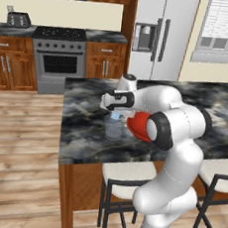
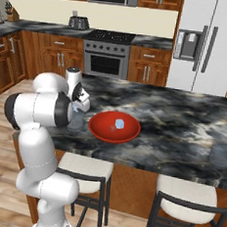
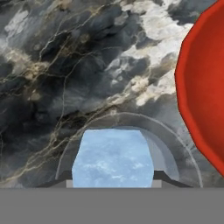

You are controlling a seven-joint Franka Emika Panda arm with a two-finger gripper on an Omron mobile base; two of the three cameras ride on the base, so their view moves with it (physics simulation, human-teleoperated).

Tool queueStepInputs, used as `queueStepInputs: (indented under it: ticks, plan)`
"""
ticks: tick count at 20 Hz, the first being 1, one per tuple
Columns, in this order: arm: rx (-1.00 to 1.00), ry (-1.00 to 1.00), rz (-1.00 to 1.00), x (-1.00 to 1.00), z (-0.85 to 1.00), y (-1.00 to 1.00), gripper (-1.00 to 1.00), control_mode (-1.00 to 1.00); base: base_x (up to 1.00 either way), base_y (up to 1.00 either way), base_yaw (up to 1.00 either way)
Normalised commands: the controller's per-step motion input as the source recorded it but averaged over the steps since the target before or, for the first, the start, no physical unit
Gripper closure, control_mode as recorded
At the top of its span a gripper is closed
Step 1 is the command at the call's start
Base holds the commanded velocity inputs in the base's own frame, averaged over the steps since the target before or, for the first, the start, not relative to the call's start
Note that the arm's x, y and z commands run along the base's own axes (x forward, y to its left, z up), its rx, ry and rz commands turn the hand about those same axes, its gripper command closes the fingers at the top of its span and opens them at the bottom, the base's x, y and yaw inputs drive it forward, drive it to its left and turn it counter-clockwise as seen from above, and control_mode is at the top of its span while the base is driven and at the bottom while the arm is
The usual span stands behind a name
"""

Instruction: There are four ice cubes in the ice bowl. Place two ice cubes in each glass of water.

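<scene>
Holding an ice cube [image 3: 113, 161] between them, the fingers [image 3: 112, 178] were set narrow, each pressed against one side of the pale blue block. In the hand view the cube sat directly over the round rim of a glass of water [image 3: 175, 146], with the dark marbled surface [image 3: 65, 65] spread around it and the red ice bowl [image 3: 203, 92] just beside the glass at the right edge.

From the left base view the white arm [image 1: 175, 142] bent over the surface, its hand above the clear glass [image 1: 114, 127], which stood just beside the red bowl [image 1: 137, 124]; a pale cube [image 1: 116, 115] showed at the glass's mouth under the hand. The arm covered much of the bowl there.

From the right base view the bowl [image 2: 114, 127] lay open near the front edge of the surface [image 2: 183, 122], with one small pale ice cube [image 2: 117, 124] in it. A second glass [image 2: 222, 155] stood well apart, far to the right. Two stools [image 2: 188, 201] stood below the front edge.
</scene>
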Motion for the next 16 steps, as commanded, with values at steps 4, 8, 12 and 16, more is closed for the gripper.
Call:
queueStepInputs:
  ticks: [4,8,12,16]
  plan:
    - [0.00,0.00,0.00,0.10,0.00,0.05,1.00,-1.00,0.00,0.00,0.00]
    - [0.00,0.00,0.00,0.00,0.00,0.00,1.00,-1.00,0.00,0.00,0.00]
    - [0.00,0.00,0.01,-0.04,0.00,0.00,1.00,-1.00,0.00,0.00,0.00]
    - [0.00,0.00,0.01,-0.16,-0.05,0.00,1.00,-1.00,0.00,0.00,0.00]
